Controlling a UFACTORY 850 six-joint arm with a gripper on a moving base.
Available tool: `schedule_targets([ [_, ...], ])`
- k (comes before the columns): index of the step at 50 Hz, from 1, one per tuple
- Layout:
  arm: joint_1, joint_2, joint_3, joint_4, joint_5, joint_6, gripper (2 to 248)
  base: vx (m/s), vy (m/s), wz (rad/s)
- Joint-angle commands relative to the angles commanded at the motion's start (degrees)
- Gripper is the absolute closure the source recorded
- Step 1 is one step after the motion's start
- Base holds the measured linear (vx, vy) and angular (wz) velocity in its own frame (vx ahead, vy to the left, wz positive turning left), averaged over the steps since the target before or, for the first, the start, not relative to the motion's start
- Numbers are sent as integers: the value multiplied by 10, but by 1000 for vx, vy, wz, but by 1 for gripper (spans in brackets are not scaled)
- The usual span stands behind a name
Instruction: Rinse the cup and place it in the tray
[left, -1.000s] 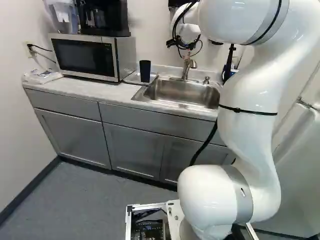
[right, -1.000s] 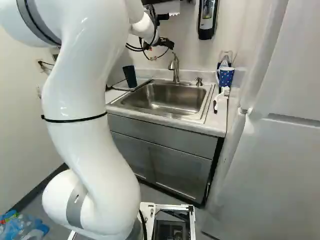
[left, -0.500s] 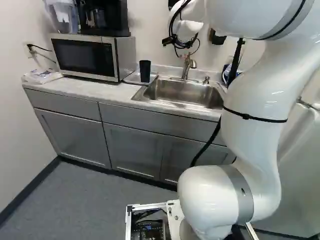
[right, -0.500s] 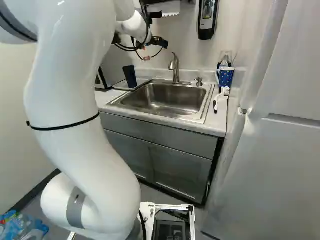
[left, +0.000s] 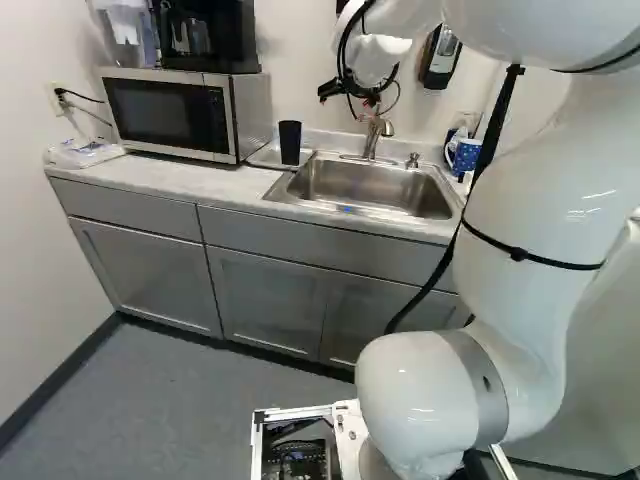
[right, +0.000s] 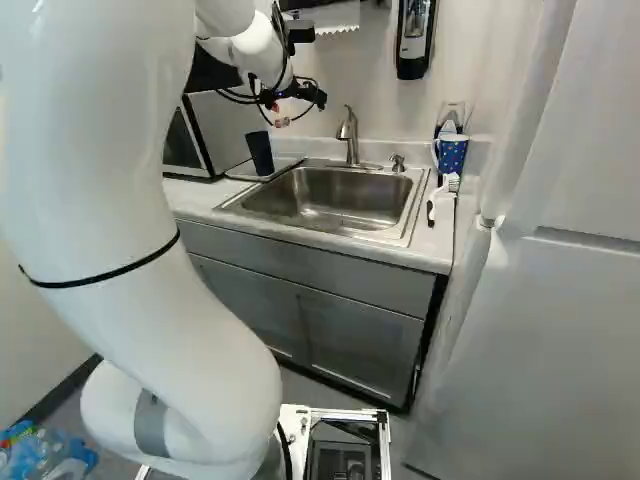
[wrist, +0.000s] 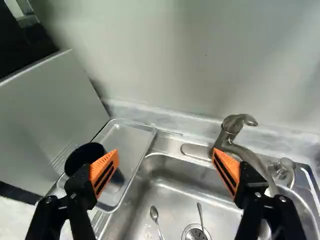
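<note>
We found the fingers (wrist: 111, 158) spread, the cup (left: 290, 144) upright in the tray (wrist: 131, 137), and advised backing off without nudging it.

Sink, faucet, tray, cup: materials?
Sink: likely stainless steel, brushed; grey sheen, soft streaky highlights.
Faucet: metal-looking, satin; darker grey, muted reflections. Steel or nickel-type plating, can't tell.
Tray: smooth, glossy, bright rim; thin metal or clear plastic, look leaves it open.
Cup: probably plastic; dark, opaque. Coated metal possible.
</note>
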Motion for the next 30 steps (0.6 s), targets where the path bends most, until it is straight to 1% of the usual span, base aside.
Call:
schedule_targets([
  [18, -4, 45, 46, 0, -82, 0, 3, 0, 0, 0],
  [30, -17, 71, 72, 0, -138, 0, 3, 0, 0, 0],
])
